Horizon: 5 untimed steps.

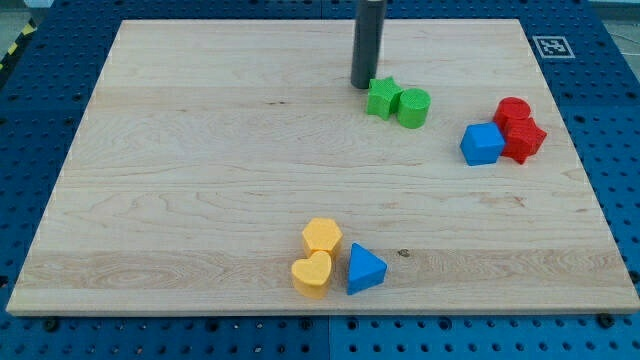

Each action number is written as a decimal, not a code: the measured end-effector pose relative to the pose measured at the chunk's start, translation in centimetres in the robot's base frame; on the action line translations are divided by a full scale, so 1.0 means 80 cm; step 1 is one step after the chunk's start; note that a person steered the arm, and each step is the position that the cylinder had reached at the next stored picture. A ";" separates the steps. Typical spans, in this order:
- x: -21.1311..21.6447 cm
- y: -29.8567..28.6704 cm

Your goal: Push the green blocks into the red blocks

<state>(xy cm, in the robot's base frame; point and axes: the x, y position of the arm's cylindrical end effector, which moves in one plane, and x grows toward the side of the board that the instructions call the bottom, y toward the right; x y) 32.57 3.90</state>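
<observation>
Two green blocks sit side by side toward the far side of the tabletop (200,180), a little right of centre. The left one, the green star (381,97), has a notched, star-like outline; the green cylinder (413,107) touches its right side. My tip (362,84) rests just beside the green star, at its far-left edge, touching it or very nearly so. The dark rod rises straight up from there and leaves the view at the top. There is no claw on this arm, so nothing is spread or pinched; the rod ends plainly at the tip.

To the right of the green pair, apart from it across bare wood, lie the red blocks. The red cylinder (512,111) is the farther one, and the red block (525,140), a faceted shape I cannot name for sure, touches it on the near side. A blue cube (481,144) presses against the left of the red block, lying between the green pair and the red ones.

Well apart from all this, near the front edge and about mid-width, is a tight cluster: a yellow hexagon (322,236), a yellow heart (312,273) just in front of it, and a blue triangle (365,268) to the heart's right.
</observation>
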 end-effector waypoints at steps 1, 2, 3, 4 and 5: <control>0.001 -0.021; 0.010 -0.014; 0.032 -0.004; 0.039 0.013; 0.043 0.026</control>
<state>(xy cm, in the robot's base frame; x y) 36.03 5.99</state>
